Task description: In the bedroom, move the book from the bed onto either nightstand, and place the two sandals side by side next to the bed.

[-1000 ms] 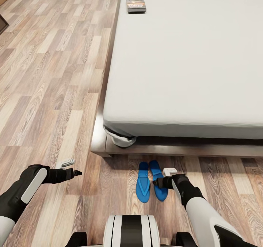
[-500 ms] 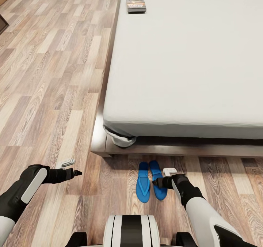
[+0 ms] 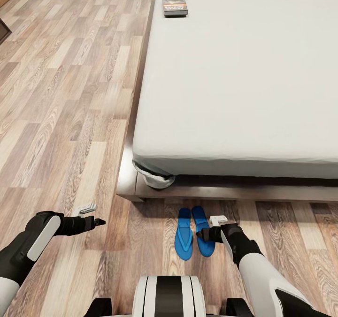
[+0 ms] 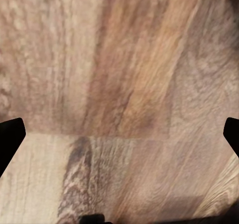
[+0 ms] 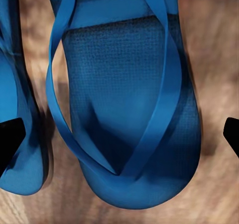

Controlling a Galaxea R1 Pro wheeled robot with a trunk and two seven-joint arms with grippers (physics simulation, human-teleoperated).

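Head view: we count two sandals (image 3: pixel 193 232) side by side on the wood floor (image 3: pixel 70 96) just before the bed (image 3: pixel 234 73), and one book (image 3: pixel 174 5) on the mattress near its left edge. Our right gripper (image 3: pixel 203 235) hangs over the right sandal; our left gripper (image 3: pixel 99 222) is well apart.

Left wrist view: the fingertips (image 4: pixel 11 139) stand wide apart over bare floor.

Right wrist view: released jaws straddle one sandal (image 5: pixel 129 109); a second (image 5: pixel 20 104) lies beside it.

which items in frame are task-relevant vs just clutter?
Task things:
- book, lying on the bed
- left sandal and right sandal, side by side on the floor by the bed frame; right gripper open over the right one

Not part of it:
- wood floor
- left gripper, open, empty
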